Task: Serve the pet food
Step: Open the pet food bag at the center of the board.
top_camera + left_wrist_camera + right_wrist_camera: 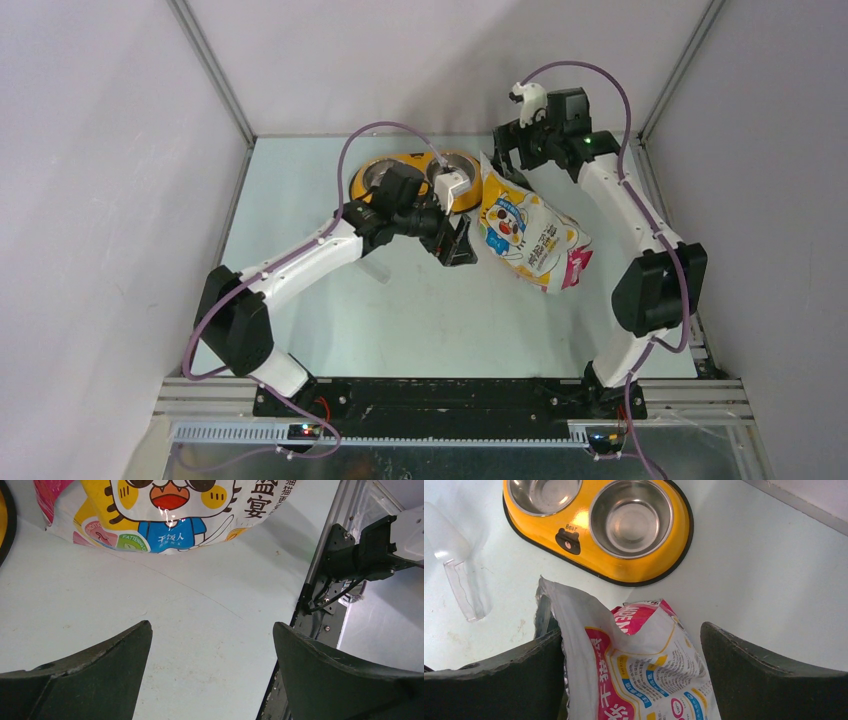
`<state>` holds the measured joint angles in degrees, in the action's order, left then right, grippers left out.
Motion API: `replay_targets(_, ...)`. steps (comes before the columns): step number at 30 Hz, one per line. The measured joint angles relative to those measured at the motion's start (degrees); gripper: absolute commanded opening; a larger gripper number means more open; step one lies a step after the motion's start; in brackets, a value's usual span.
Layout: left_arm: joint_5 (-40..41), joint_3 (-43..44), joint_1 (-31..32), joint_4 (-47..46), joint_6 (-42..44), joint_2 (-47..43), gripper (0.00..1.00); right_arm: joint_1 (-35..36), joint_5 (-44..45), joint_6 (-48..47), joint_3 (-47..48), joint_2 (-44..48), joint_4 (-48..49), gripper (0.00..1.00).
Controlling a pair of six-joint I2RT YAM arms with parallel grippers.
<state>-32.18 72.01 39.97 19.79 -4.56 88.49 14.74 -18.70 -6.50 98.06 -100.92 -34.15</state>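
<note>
The pet food itself is hidden inside its crinkly yellow-white bag (530, 235) with a cartoon cat, which lies on the table right of centre, pink base toward the near right. My right gripper (505, 163) stands open over the bag's torn top end. In the right wrist view the bag (644, 670) rises between the jaws of my right gripper (631, 629), against the left finger and apart from the right one. My left gripper (458, 240) hovers open just left of the bag. In its wrist view the left gripper (212, 625) holds nothing, and the bag (170, 515) lies ahead.
A yellow double bowl (365, 180) with two bare steel cups sits at the back, behind the left wrist; the right wrist view shows the bowl (634, 572) beyond the bag. A clear plastic scoop (459, 575) lies on the table (430, 320) to its left. Metal rail (320, 560) borders the table.
</note>
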Motion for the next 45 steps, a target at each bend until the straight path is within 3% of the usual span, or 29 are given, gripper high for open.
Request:
replay_targets(24, -0.7, 0.0, 0.5, -1.1, -0.2, 0.0, 0.98, 0.0, 2.6, 3.1, -9.3, 6.9, 6.5, 0.96)
replay_targets(45, -1.0, 0.0, 0.8, -1.2, -0.5, 0.2, 0.98, -0.1, 2.9, 4.8, -11.1, 9.9, 7.1, 0.79)
